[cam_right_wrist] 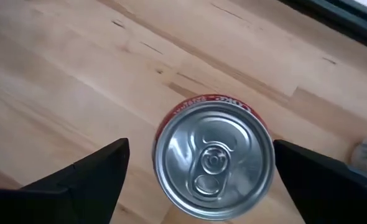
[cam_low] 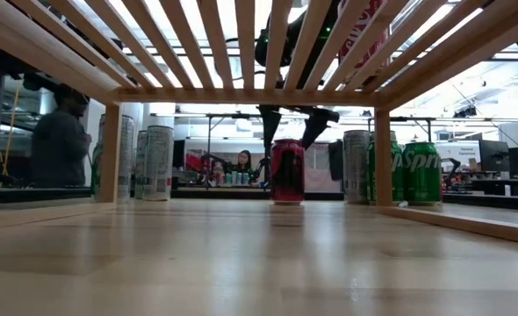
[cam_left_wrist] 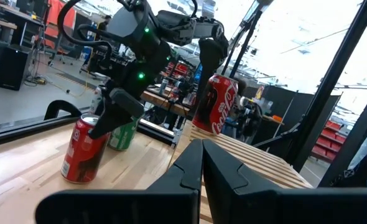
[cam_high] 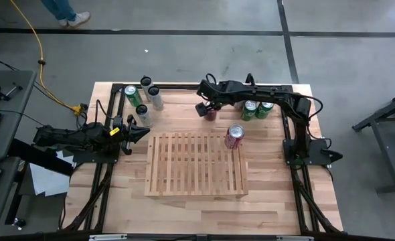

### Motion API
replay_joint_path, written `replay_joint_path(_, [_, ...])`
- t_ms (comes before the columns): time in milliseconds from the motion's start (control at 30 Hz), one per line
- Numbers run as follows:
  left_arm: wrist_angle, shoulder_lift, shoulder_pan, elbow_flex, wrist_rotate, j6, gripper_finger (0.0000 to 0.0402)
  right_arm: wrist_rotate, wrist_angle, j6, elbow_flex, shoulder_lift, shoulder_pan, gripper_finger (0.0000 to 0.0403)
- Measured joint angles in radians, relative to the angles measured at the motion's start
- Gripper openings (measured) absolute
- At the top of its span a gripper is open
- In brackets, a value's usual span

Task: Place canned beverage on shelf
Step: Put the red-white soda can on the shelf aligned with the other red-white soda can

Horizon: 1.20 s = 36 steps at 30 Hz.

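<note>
A red can point(cam_right_wrist: 213, 163) stands upright on the tabletop, just beyond the far edge of the slatted wooden shelf point(cam_high: 196, 164). My right gripper point(cam_high: 206, 110) hangs over it, open and pointing down, with one finger on each side of the can's top and a gap to only one. In the low view the fingers point(cam_low: 269, 119) stand just above the can point(cam_low: 287, 171). A second red can point(cam_high: 235, 136) stands on the shelf's far right corner. My left gripper point(cam_high: 141, 131) is shut and empty, left of the shelf.
Two green cans point(cam_high: 257, 109) stand right of the red can, under the right arm. Several more cans point(cam_high: 144, 97), green and silver, stand at the far left. A person's feet show on the floor beyond the table. Most of the shelf's slats are bare.
</note>
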Motion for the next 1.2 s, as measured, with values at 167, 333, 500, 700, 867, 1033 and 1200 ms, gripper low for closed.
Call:
replay_joint_path(167, [0.000, 0.000, 0.000, 0.000, 0.000, 0.000, 0.0003, -0.004, 0.000, -0.092, 0.000, 0.000, 0.000, 0.0324])
replay_joint_path(333, [0.000, 0.000, 0.000, 0.000, 0.000, 0.000, 0.0003, -0.073, 0.007, -0.325, 0.002, -0.001, -0.001, 0.0264])
replay_joint_path(500, [0.000, 0.000, 0.000, 0.000, 0.000, 0.000, 0.0003, -0.157, -0.043, -0.655, 0.002, -0.014, 0.005, 0.0264])
replay_joint_path(700, [0.000, 0.000, 0.000, 0.000, 0.000, 0.000, 0.0003, -0.180, -0.144, -1.000, 0.002, -0.033, 0.008, 0.0264])
replay_joint_path(867, [0.000, 0.000, 0.000, 0.000, 0.000, 0.000, 0.0003, -0.172, -0.176, -1.068, 0.002, -0.035, 0.008, 0.0283])
replay_joint_path(1033, [0.000, 0.000, 0.000, 0.000, 0.000, 0.000, 0.0003, -0.169, -0.174, -1.010, 0.002, -0.035, 0.008, 0.0287])
replay_joint_path(1200, [0.000, 0.000, 0.000, 0.000, 0.000, 0.000, 0.0003, -0.188, -0.175, -0.948, 0.002, -0.035, 0.000, 0.0289])
